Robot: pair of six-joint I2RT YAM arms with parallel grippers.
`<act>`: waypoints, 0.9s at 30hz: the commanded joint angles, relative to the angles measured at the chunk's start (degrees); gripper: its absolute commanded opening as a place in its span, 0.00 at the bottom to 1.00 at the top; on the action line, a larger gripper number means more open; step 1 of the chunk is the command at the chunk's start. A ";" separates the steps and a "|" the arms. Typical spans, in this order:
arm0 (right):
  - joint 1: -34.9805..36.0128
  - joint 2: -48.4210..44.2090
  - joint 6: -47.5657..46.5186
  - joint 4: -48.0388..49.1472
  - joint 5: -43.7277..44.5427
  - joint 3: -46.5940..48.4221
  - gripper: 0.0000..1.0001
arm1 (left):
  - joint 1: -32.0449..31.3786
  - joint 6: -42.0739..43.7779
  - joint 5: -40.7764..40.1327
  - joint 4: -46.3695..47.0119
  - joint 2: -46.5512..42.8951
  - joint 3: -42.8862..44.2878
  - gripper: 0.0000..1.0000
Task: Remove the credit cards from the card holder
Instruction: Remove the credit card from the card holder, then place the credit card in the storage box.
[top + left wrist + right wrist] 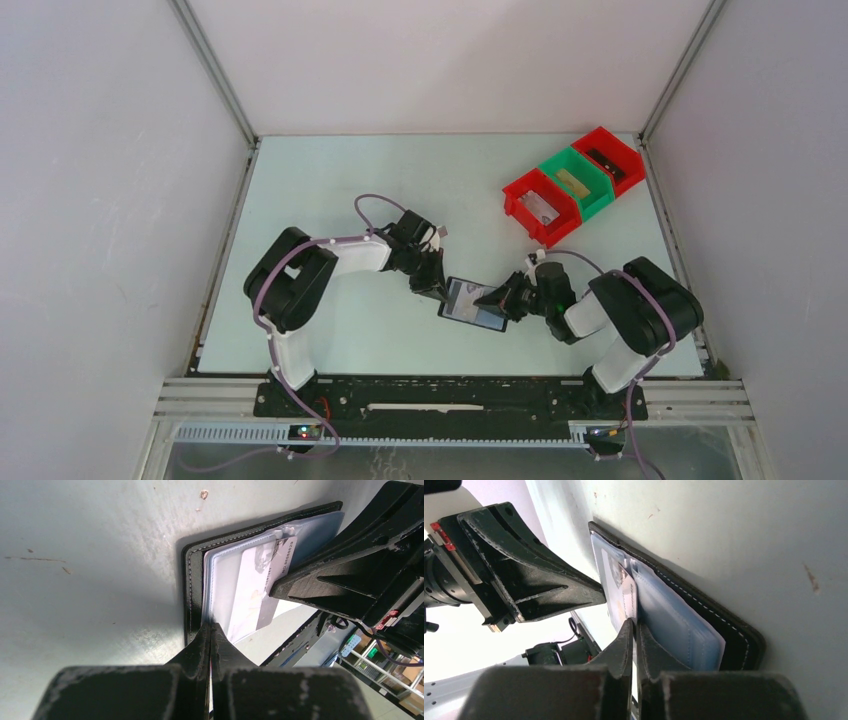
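Note:
The black card holder (474, 304) lies open on the table between my two grippers, its grey-blue clear sleeves facing up. In the left wrist view my left gripper (211, 626) is shut on the near edge of the holder's (192, 580) clear sleeves. My right gripper (498, 297) is shut on the end of a whitish credit card (252, 582) with dark print that sticks partly out of a sleeve. In the right wrist view the right gripper (634, 624) pinches that card (625, 594) beside the blue panels of the holder (736, 630). Other cards are hidden.
Three small bins stand in a row at the back right: red (541, 205), green (577, 182), red (608, 158), each with something inside. The table's side walls rise left and right. The arms' bases sit at the near edge.

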 commanded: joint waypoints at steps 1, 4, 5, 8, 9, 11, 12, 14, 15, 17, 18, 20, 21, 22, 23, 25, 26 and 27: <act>-0.23 0.04 0.19 0.79 1.93 -1.25 0.00 | -0.76 1.76 -1.40 -0.79 0.94 2.43 0.00; -0.72 -4.93 -3.46 -6.79 2.65 -0.59 0.00 | -0.70 1.94 -2.20 -1.38 0.67 2.52 0.00; -0.87 -7.27 -5.26 -10.44 3.17 -0.20 0.00 | -0.63 2.01 -2.43 -1.54 0.60 2.58 0.00; -1.33 -15.59 -11.03 -23.04 4.97 1.95 0.00 | -0.34 2.02 -2.65 -1.79 0.37 2.39 0.00; -1.48 -18.22 -13.95 -27.88 5.40 3.53 0.00 | -0.14 2.06 -2.78 -1.78 0.40 2.35 0.00; -2.15 -23.04 -18.24 -37.16 6.12 6.27 0.00 | 0.07 2.07 -2.85 -1.91 0.23 2.26 0.00; -2.43 -25.15 -20.14 -41.64 6.42 7.68 0.00 | 0.16 2.08 -2.92 -1.92 0.14 2.30 0.00; -3.35 -29.94 -23.76 -49.56 6.95 10.45 0.00 | 0.18 2.09 -2.87 -2.01 -0.08 2.47 0.00; -3.77 -32.26 -25.22 -53.61 7.51 11.81 0.00 | 0.21 2.05 -2.93 -2.11 -0.35 2.56 0.00; -4.93 -36.66 -28.09 -60.34 9.07 15.39 0.00 | 0.17 1.75 -3.45 -2.85 -0.84 3.08 0.00; -5.60 -39.02 -29.60 -64.22 9.84 17.38 0.00 | 0.17 1.83 -3.70 -3.40 -1.09 3.46 0.00; -7.08 -41.07 -32.26 -68.70 11.13 21.63 0.00 | 0.14 2.18 -4.31 -4.64 -1.63 4.41 0.00; -7.95 -41.33 -33.67 -70.69 11.63 24.30 0.00 | 0.12 2.53 -4.70 -5.44 -1.85 5.10 0.00; -8.81 -41.01 -35.19 -72.88 12.45 27.19 0.00 | 0.16 3.11 -5.17 -6.58 -2.07 5.85 0.00; -9.52 -40.30 -37.10 -74.84 14.13 30.25 0.00 | 0.14 3.57 -5.77 -7.74 -2.30 6.85 0.02; -10.41 -37.96 -41.39 -78.05 18.08 36.81 0.00 | 0.15 4.34 -6.79 -9.71 -3.31 8.18 0.09; -10.64 -36.40 -43.86 -79.10 20.67 40.34 0.00 | 0.19 4.58 -7.32 -10.54 -4.03 8.82 0.12; -10.82 -34.58 -46.16 -80.02 23.00 43.59 0.00 | 0.17 4.94 -7.72 -11.64 -4.80 9.32 0.15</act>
